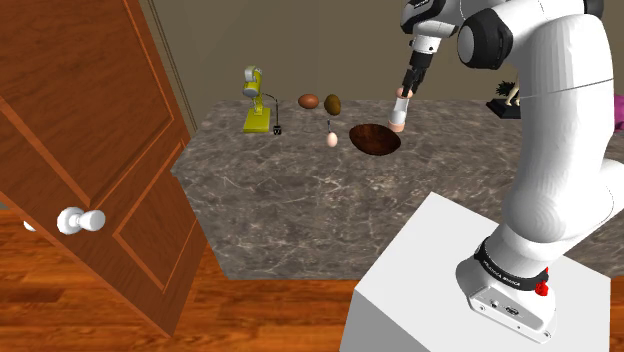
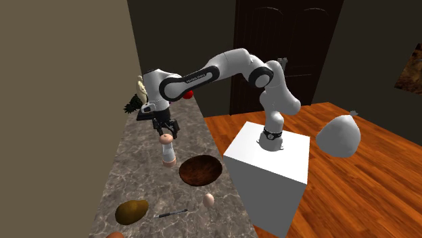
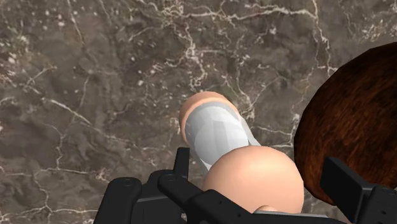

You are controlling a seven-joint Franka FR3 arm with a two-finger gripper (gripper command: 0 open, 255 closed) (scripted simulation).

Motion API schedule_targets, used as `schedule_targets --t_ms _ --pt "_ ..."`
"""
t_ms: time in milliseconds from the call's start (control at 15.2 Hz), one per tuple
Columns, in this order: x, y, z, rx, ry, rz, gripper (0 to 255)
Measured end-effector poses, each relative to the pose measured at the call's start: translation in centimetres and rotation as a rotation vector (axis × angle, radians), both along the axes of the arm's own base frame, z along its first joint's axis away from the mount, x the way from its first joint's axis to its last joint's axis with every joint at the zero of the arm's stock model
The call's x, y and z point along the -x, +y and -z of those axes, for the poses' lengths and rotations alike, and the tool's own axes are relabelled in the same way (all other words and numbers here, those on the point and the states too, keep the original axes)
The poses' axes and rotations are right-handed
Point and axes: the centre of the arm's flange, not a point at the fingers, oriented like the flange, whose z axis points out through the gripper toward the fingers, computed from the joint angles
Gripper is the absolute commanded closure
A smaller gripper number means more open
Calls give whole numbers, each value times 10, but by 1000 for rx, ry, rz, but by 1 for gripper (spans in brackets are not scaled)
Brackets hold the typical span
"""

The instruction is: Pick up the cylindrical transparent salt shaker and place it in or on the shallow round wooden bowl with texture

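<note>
Marble desk (image 1: 300,200) carries the bowl (image 1: 376,139) near the edge by the stand (image 1: 420,290). Just beside it, the gripper (image 1: 406,92) pinches the salt shaker (image 1: 400,114) by its cap, a shallow hold that may slip.

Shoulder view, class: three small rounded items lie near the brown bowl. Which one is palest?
The pale pink egg-shaped one, nearest the bowl. The reddish-brown item and olive-brown item are darker and sit together farther back.

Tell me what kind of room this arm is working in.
Probably a home kitchen: a marbled counter carrying a yellow mixer-like appliance and an egg, with a panelled wooden door and wood floor beside it.
</note>
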Motion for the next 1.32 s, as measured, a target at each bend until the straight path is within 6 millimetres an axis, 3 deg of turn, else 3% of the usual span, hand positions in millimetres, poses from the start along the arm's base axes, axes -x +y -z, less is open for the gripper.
schedule_targets --t_ms 66,726,1320 --pt "0 0 0 0 0 0 255" --pt "0 0 -1 0 -1 0 255" --pt "0 1 -42 0 0 0 255"
